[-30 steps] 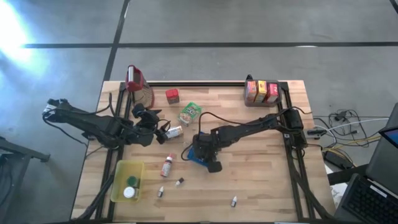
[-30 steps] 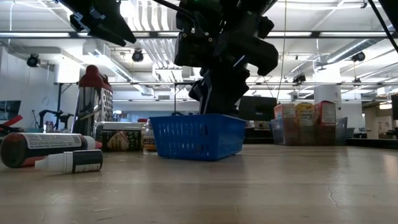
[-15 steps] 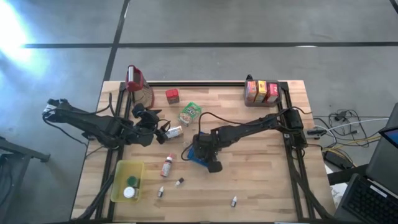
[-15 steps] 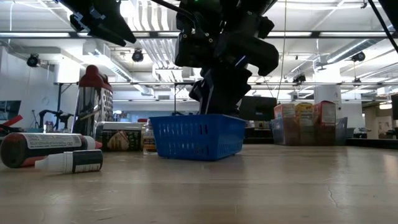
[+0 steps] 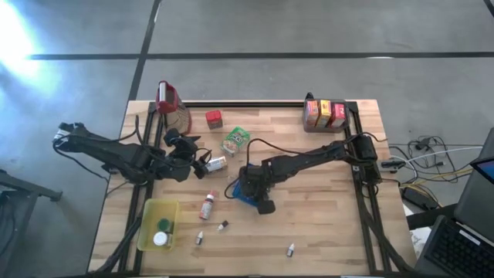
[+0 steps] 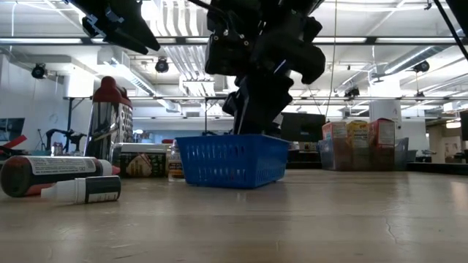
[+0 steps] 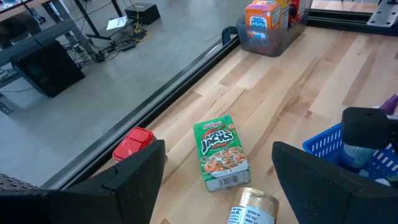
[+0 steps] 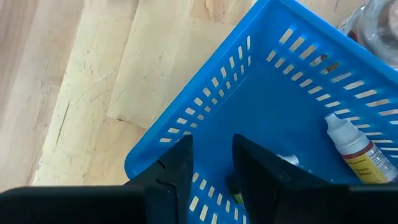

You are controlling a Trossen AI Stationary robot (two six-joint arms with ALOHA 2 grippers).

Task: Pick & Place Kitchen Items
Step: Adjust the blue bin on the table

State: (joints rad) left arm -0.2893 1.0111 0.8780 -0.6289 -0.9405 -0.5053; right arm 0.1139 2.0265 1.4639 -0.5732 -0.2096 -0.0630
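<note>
Currently the right gripper [image 8: 211, 163] is found low inside the blue perforated basket [image 8: 273, 81], which stands near the middle of the wooden table [image 5: 324, 224], and the coming move is judged to turn on what lies directly under its fingers. In the right wrist view the two dark fingers are seen close together, with only a narrow gap between them, and something small and pale is glimpsed just beyond the tips; whether it is pinched or only touched cannot be told from this view, so the grip is left undecided. A small white-capped dropper bottle [image 8: 351, 148] lies on its side on the basket floor, off to one side of the fingers and apart from them, its long axis running slantwise across the basket. The left gripper [image 7: 214, 180] is held above the table on the left side, its fingers spread wide and empty, and it is the nearer one to the gold-lidded tin [image 7: 252, 206], which lies just ahead between the fingers, and to the green Apple Jacks box [image 7: 219, 151], which lies flat a little farther on. A red carton [image 5: 214, 119] and other small bottles [image 5: 207, 206] are scattered on the table outside the basket.
</note>
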